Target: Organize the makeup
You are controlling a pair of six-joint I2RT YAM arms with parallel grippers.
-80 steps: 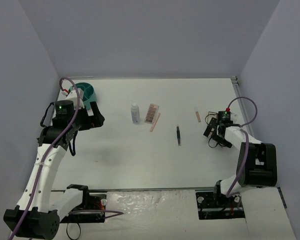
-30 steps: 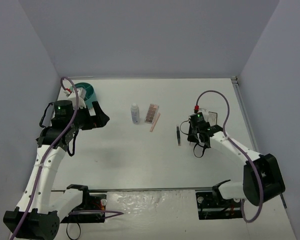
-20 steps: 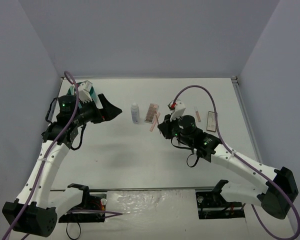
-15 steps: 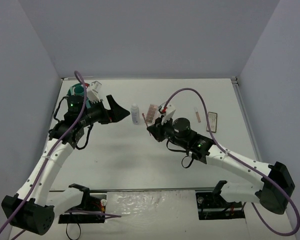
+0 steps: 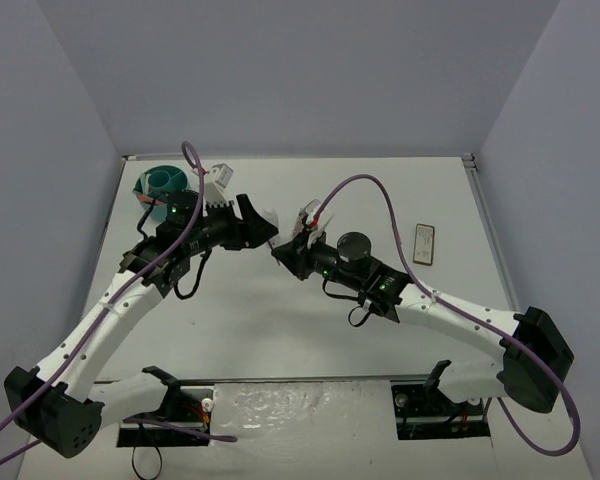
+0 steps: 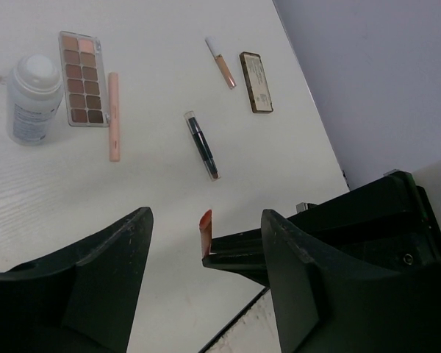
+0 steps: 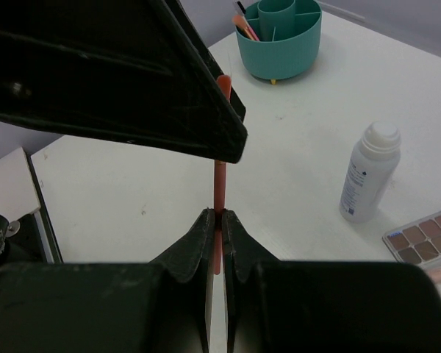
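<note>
My right gripper (image 7: pixel 215 215) is shut on a thin orange-pink stick (image 7: pixel 220 184) and holds it upright above the table. My left gripper (image 6: pixel 206 215) is open, with the stick's tip (image 6: pixel 205 229) between its jaws, touching neither. In the top view the two grippers meet, left gripper (image 5: pixel 268 222) beside right gripper (image 5: pixel 283 250). On the table lie a white bottle (image 6: pixel 33 99), a pinkish-brown palette (image 6: pixel 83 79), a pink stick (image 6: pixel 114 116), a black stick (image 6: pixel 202 145), a peach tube with a white cap (image 6: pixel 221 62) and a dark-framed compact (image 6: pixel 255 81).
A round teal divided tub (image 7: pixel 278 37) stands at the far left corner (image 5: pixel 163 182) with a few sticks in it. The compact (image 5: pixel 425 243) lies near the table's right edge. The arms hide most other items in the top view.
</note>
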